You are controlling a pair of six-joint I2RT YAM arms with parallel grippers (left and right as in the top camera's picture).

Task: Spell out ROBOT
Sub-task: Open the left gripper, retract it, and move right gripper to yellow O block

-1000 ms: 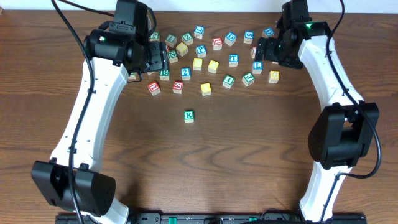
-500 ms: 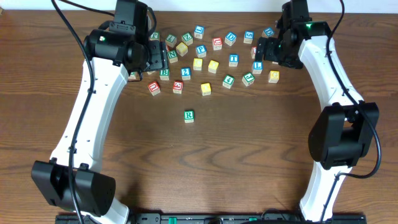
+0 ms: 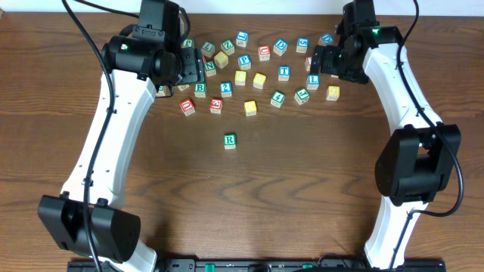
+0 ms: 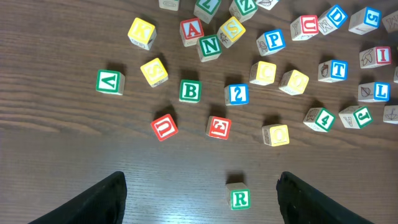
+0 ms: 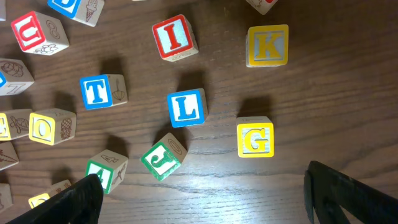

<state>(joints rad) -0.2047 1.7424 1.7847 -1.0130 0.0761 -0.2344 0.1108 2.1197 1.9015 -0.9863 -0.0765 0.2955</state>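
The green R block stands alone on the table, below the heap of letter blocks; it also shows in the left wrist view, between my fingers' line and near the right finger. My left gripper is open and empty above the heap's left part. A green B, a yellow O and a blue T lie ahead of it. My right gripper is open and empty over the heap's right part, with a blue T and a yellow O at its left.
Other blocks lie close together: blue L, yellow G, green J, yellow K, red I, red U, green V. Bare wood table lies below the R block.
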